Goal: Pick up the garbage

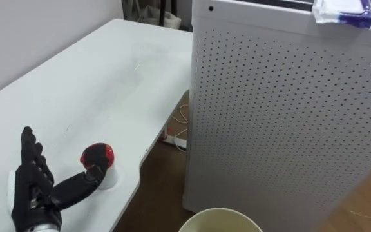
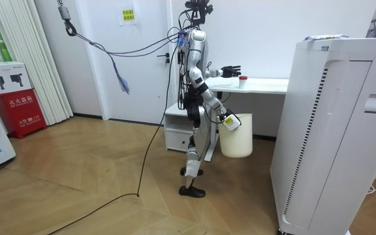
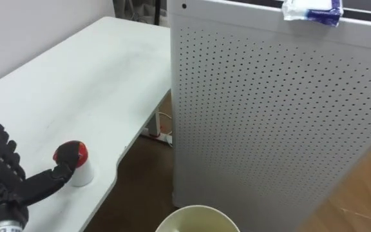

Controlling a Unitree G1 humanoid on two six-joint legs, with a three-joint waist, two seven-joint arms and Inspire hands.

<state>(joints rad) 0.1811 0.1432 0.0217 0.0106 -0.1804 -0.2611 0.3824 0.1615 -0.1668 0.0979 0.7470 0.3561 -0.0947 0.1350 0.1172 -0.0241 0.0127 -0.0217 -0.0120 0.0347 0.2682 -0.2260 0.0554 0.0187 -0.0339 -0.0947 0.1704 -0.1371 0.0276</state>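
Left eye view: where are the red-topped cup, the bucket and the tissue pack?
Red-topped white cup (image 1: 98, 154): left eye view, on its red top.
White bucket (image 1: 219, 211): left eye view, on its rim.
Tissue pack (image 1: 343, 11): left eye view, on its middle.

White table: long top, ran from left hand away toward wall; near edge cut in curve just right of hand. Small white container with red rounded top stood upright on table, right at hand's thumb tip; contact could not be told. Faint scuff marks on surface beyond straight fingers.
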